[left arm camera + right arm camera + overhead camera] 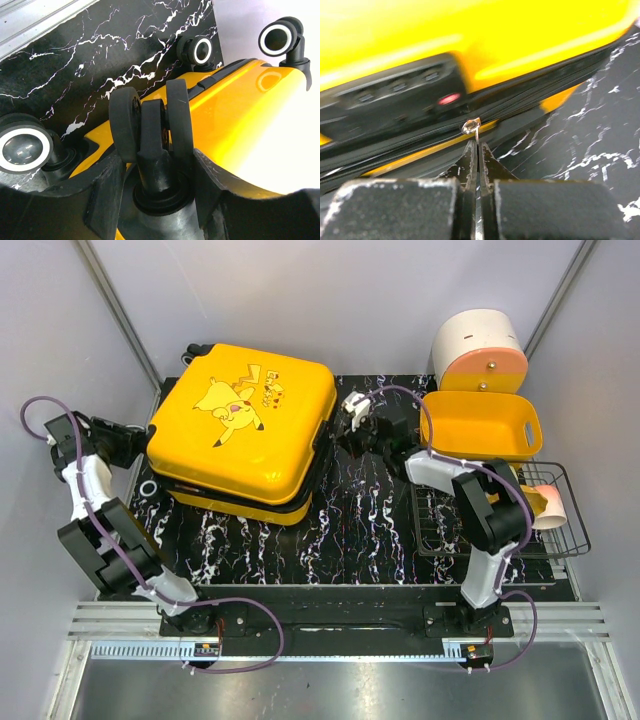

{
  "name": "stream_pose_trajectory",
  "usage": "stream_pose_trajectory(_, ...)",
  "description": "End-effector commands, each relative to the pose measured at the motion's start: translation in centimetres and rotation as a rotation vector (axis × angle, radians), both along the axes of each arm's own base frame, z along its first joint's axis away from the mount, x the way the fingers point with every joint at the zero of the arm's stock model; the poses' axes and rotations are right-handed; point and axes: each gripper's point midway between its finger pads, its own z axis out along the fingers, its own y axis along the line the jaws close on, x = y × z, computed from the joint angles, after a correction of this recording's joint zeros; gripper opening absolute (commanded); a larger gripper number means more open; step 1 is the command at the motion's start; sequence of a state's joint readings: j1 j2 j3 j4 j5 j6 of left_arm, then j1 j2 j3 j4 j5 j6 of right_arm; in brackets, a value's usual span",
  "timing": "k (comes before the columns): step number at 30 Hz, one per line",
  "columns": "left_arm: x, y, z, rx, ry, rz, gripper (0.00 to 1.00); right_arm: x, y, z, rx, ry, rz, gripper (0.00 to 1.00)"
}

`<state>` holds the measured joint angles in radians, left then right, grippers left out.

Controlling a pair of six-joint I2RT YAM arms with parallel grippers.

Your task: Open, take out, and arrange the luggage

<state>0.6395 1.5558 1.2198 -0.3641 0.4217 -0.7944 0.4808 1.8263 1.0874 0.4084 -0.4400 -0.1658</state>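
- Luggage lies flat, printed lid up, on the left-centre of the marbled tabletop, wheels toward the left arm.
- Right fingers are pressed together, pinching the metal zip pull on the side of the case facing the right arm.
- Left fingers stand apart on either side of a black caster wheel. Whether they already bear on it, I cannot tell.
- Step in hand, as I judge it: unzipping, with the left arm bracing the case.
- To do it well:
  - draw the pull along the line of the zip, not away from the shell;
  - keep the pinch low on the tab so it cannot slip;
  - get the wheel firmly held before pulling, or the glossy case may slide or turn.
- How much of the zip is undone cannot be told.
- Containers:
  - luggage contents are hidden;
  - yellow basket looks empty;
  - wire basket holds a pink-and-white cup on its side;
  - white-and-orange drum stands behind, its inside unseen.
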Motion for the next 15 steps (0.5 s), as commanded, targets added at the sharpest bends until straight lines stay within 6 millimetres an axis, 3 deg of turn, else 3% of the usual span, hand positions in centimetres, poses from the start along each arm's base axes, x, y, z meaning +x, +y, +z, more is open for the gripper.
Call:
stream_pose_trajectory(1, 2.4, 0.9, 1.0, 0.170, -0.043, -0.104, 0.00, 7.8, -3.1, 3.9, 0.039, -0.186, -0.143, 0.00)
stream_pose_trajectory(2, 2.6, 0.7, 1.2, 0.183, -0.046, -0.118, 0.00, 8.8, -3.2, 4.9, 0.059, -0.203, -0.148, 0.00)
stream_pose_trajectory(3, 3.1, 0.2, 1.6, 0.201, -0.054, -0.141, 0.00, 9.2, -2.9, 4.4, 0.070, -0.182, -0.148, 0.00)
stream_pose_trajectory(6, 4.2, -0.7, 2.9, 0.283, -0.063, -0.202, 0.00, 8.7, -1.9, 4.6, 0.110, -0.158, -0.095, 0.00)
stream_pose_trajectory(8, 4.5, -1.2, 3.5, 0.344, -0.053, -0.252, 0.21, 7.6, -1.1, 4.5, 0.141, -0.116, -0.045, 0.00)
stream_pose_trajectory(9, 4.9, -1.8, 4.7, 0.383, -0.070, -0.280, 0.33, 7.2, -0.9, 4.7, 0.146, -0.108, -0.032, 0.00)
stream_pose_trajectory(10, 4.6, -2.2, 4.9, 0.420, -0.060, -0.313, 0.57, 6.8, -0.8, 4.7, 0.147, -0.105, -0.025, 0.00)
stream_pose_trajectory(11, 4.5, -2.1, 5.3, 0.454, -0.050, -0.305, 0.69, 6.4, -0.8, 4.2, 0.145, -0.090, -0.022, 0.00)
stream_pose_trajectory(14, 3.7, -2.4, 7.7, 0.580, -0.059, -0.311, 0.97, 5.5, -0.9, 4.1, 0.145, -0.069, -0.015, 0.00)
stream_pose_trajectory(15, 3.4, -3.0, 9.5, 0.629, -0.085, -0.316, 0.98, 5.1, -0.9, 4.3, 0.147, -0.064, -0.010, 0.00)
